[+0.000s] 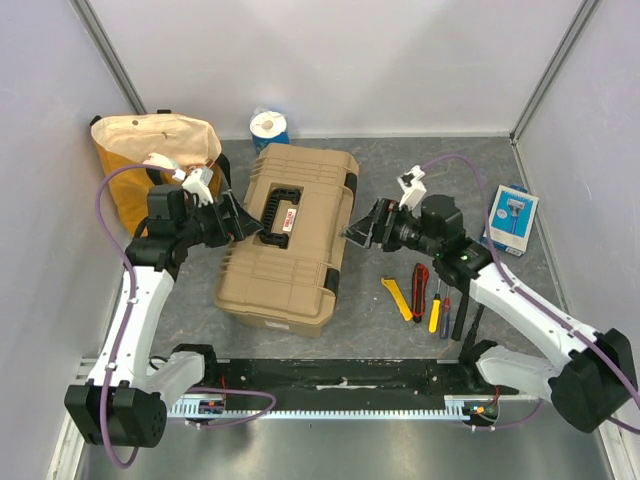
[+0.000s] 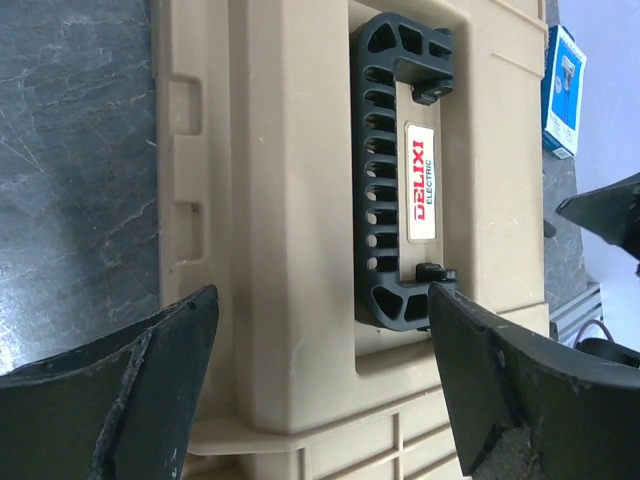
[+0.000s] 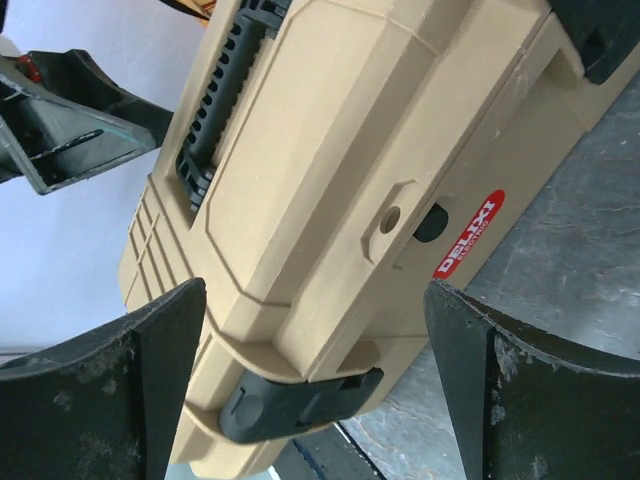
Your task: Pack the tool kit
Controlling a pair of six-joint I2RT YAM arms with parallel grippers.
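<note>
The tan ribbed toolbox (image 1: 290, 235) lies shut in the middle of the table, its black handle (image 1: 283, 212) folded flat on the lid. My left gripper (image 1: 245, 220) is open at the box's left edge; in the left wrist view its fingers straddle part of the lid (image 2: 290, 200) and one end of the handle (image 2: 395, 180). My right gripper (image 1: 360, 232) is open at the box's right side, with a black latch (image 3: 300, 405) between its fingers. A yellow cutter (image 1: 397, 297), a red cutter (image 1: 420, 290) and screwdrivers (image 1: 440, 312) lie on the table to the right.
A yellow cloth bag (image 1: 150, 165) stands at the back left behind my left arm. A blue-white roll (image 1: 269, 130) sits behind the box. A flat blue-white packet (image 1: 513, 220) lies at the right wall. Grey walls close in three sides.
</note>
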